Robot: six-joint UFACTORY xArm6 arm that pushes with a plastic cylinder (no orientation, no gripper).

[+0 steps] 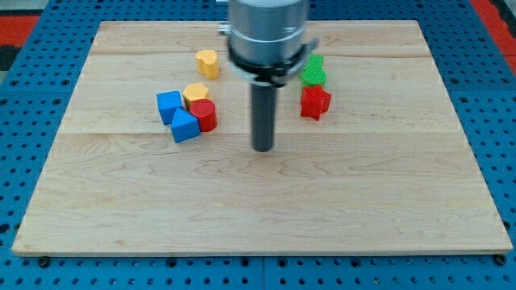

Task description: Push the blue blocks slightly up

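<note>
Two blue blocks sit left of the board's centre: a blue cube [168, 106] and, just below and to its right, a blue triangular block [185, 126], touching or nearly so. A red cylinder [204, 115] and a yellow hexagonal block [195, 94] crowd their right side. My rod hangs upright, my tip [262, 149] resting on the wooden board [266, 209] well right of the cluster, touching no block; there are no jaws, so nothing is held. A yellow heart-shaped block [208, 63] lies higher up; a green block [314, 73] and a red star-like block [315, 102] stand right of the rod.
</note>
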